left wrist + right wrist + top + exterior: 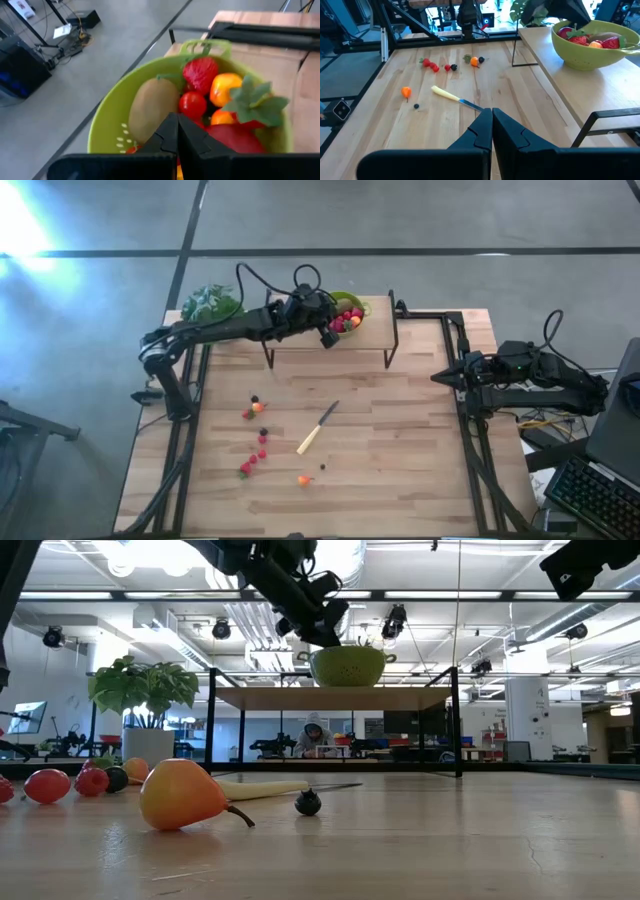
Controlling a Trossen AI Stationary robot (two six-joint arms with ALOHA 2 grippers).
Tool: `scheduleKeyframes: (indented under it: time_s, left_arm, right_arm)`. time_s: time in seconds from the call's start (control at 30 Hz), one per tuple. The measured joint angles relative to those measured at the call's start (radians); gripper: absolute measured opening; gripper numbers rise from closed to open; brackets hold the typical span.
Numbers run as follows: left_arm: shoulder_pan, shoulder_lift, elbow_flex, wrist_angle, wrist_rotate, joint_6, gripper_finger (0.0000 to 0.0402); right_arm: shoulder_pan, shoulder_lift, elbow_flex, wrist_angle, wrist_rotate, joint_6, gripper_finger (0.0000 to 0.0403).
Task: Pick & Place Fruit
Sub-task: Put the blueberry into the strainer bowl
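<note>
left pincer (328,337) held together, empty, over bowl (107,131) | right pincer (491,120) together, parked right | fruit (258,448) judged light, smooth, roll-prone; best pinched across middle

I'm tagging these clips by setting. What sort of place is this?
Probably a robotics lab or open workshop: a butcher-block table framed by black rails, exposed ceiling ducts and lights, a person at a workstation behind, plus a keyboard beside the rig.

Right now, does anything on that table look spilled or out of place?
Yes. Small fruit pieces lie scattered loose on the table around a pale-handled knife, while the rest sit in the green bowl on the raised shelf. The shut left gripper hangs over that bowl.
</note>
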Motion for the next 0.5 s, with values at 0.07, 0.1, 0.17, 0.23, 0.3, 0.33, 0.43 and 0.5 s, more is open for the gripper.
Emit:
scheduleKeyframes:
  time_s: [0.07,0.1,0.17,0.23,0.3,0.33,0.43,0.5]
  left_arm:
    - [0.002,0.007,0.000,-0.002,0.000,0.000,0.0001]
    - [0.002,0.008,0.000,-0.001,0.000,-0.003,0.0002]
    - [0.002,0.010,0.000,0.003,0.000,-0.010,0.0008]
    - [0.002,0.010,0.000,0.003,0.000,-0.018,0.0019]
    - [0.002,0.010,0.000,0.000,0.000,-0.019,0.0032]
    - [0.002,0.010,0.000,0.001,0.000,-0.020,0.0039]
    - [0.002,0.010,0.000,0.000,0.000,-0.021,0.0061]
    - [0.002,0.010,0.000,0.000,0.000,-0.021,0.0077]
  right_arm:
    - [0.000,0.000,0.000,0.000,0.000,0.000,0.0008]
    - [0.000,0.000,0.000,0.000,0.000,0.000,0.0008]
    - [0.000,0.000,0.000,0.000,0.000,0.000,0.0008]
    - [0.000,0.000,0.000,0.000,0.000,0.000,0.0008]
    - [0.000,0.000,0.000,0.000,0.000,0.000,0.0008]
    - [0.000,0.000,0.000,0.000,0.000,0.000,0.0008]
    - [0.000,0.000,0.000,0.000,0.000,0.000,0.0008]
    - [0.000,0.000,0.000,0.000,0.000,0.000,0.0008]
